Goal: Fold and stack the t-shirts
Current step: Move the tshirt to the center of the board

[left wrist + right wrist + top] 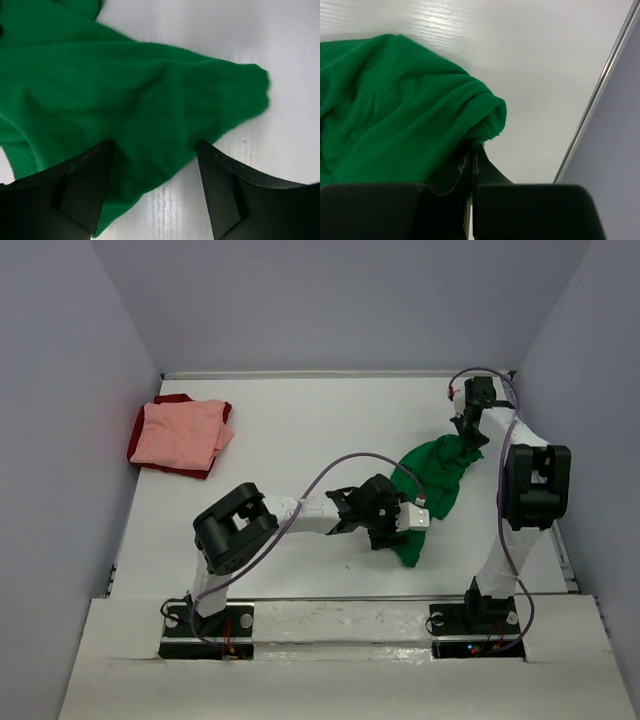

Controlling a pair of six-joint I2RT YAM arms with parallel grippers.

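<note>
Across the bench (300, 420) from above, the salmon pink t-shirt (180, 432) lies folded on the dark red t-shirt (195, 471) at the far left, well apart from the bright green t-shirt (440, 475) crumpled at the right. The left pincer (395, 530) sits at its near end and the right pincer (463, 435) at its far end.

At the left wrist, the fingers (82, 195) stand released and wide apart, with green cloth between them.

At the right wrist, the pincer (472, 160) is clenched on a fold of the green t-shirt (395, 110).
</note>
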